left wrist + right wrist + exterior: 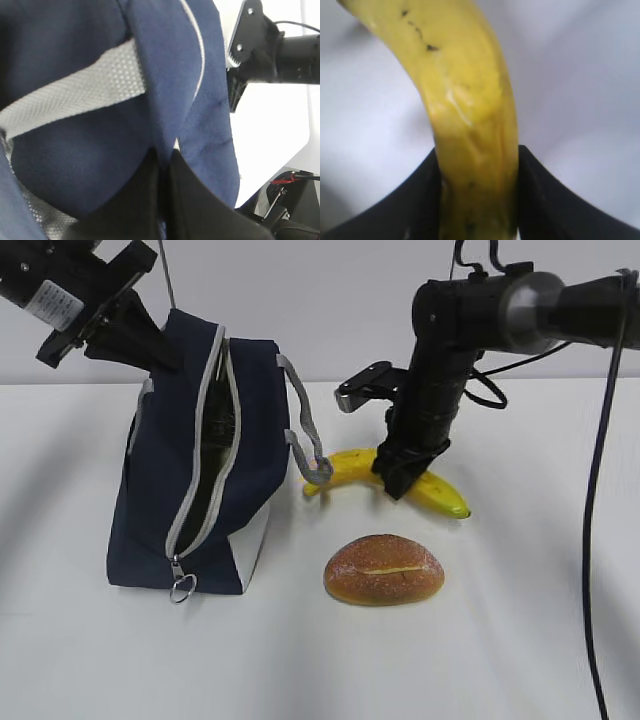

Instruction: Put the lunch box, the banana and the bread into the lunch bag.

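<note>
Right gripper [405, 478]: we have it clamped on the banana [440, 492], both dark fingers [547, 200] pressed against the fruit's sides in our right wrist view.
Left gripper [162, 175]: we have it pinched on the lunch bag's top edge, navy fabric caught between the dark fingers [130, 200] in our left wrist view.
Lunch bag [160, 490]: we see it standing on the white table [320, 660], tilted, zipper parted down its front, ring pull at the bottom.
Banana: we see it lying just right of the lunch bag, behind the bread, one tip at the bag's grey strap handle [305, 445].
Bread [384, 569]: we see it on the table right of the lunch bag, nearer us than the banana, apart from both.
Lunch box: we cannot find it in any view.
</note>
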Robot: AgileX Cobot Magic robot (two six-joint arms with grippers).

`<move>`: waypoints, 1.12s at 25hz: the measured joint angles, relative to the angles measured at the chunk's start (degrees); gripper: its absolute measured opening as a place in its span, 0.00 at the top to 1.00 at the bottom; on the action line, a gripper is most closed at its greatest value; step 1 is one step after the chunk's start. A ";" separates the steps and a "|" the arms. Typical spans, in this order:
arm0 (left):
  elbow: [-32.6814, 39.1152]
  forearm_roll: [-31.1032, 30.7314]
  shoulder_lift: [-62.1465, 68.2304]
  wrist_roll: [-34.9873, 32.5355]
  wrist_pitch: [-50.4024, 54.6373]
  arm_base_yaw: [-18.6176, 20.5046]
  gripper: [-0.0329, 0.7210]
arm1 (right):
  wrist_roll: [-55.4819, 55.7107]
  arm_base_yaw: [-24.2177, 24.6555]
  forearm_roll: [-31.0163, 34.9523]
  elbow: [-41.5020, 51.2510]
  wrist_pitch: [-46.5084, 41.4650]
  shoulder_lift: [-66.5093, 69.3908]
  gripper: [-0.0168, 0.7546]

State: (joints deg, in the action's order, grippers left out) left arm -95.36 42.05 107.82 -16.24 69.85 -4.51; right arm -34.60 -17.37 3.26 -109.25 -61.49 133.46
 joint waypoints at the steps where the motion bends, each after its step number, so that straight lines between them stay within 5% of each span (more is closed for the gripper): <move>1: 0.00 0.00 0.00 0.00 0.00 0.00 0.96 | 0.43 0.87 -0.70 0.00 -1.00 -0.12 0.60; 14: 0.00 0.00 0.00 0.00 0.00 0.00 0.96 | 7.92 12.62 0.82 0.00 -8.61 -15.24 0.60; 28: 0.00 0.00 0.00 0.00 0.00 0.05 0.96 | 12.18 12.72 40.08 -0.08 -9.63 -24.36 0.60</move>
State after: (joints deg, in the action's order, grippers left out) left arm -95.36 42.05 107.82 -16.24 69.85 -4.46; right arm -22.42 -4.65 43.34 -109.33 -71.13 109.10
